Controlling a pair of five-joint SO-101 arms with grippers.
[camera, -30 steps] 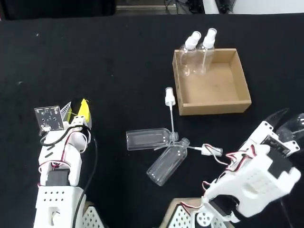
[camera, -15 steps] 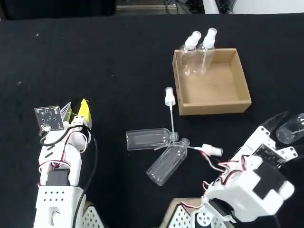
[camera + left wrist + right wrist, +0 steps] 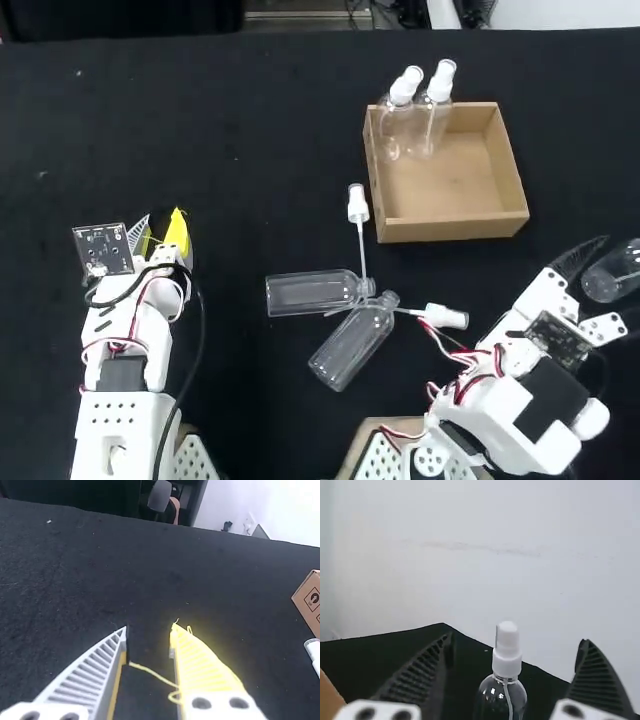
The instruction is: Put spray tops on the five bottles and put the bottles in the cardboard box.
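Right pincer (image 3: 515, 639): spread, with a capped bottle (image 3: 501, 700) between its fingers, at the right of the table (image 3: 200, 120). Left pincer (image 3: 150, 630): slightly spread, at the near left. Cardboard box (image 3: 447, 228): holds two capped bottles (image 3: 410, 125) in its far left corner. Two uncapped bottles (image 3: 312, 293) lie near the centre.

Brown cardboard box (image 3: 450, 228) sits on the black counter (image 3: 200, 120), right of centre. In its far-left corner, a clear capped bottle (image 3: 398, 122) and a second capped bottle (image 3: 432, 112) lean side by side.

Just left of the box lies a loose white spray top (image 3: 355, 205), its tube running toward me. Nearer me lie a clear open bottle (image 3: 310, 293) and another open bottle (image 3: 350, 345), necks close together. A second loose spray top (image 3: 447, 318) is just to their right.

Near right: my right claw (image 3: 516, 642), jaws wide either side of a capped clear bottle (image 3: 504, 682).

Near left: my left claw (image 3: 149, 627), jaws apart, well away from everything.
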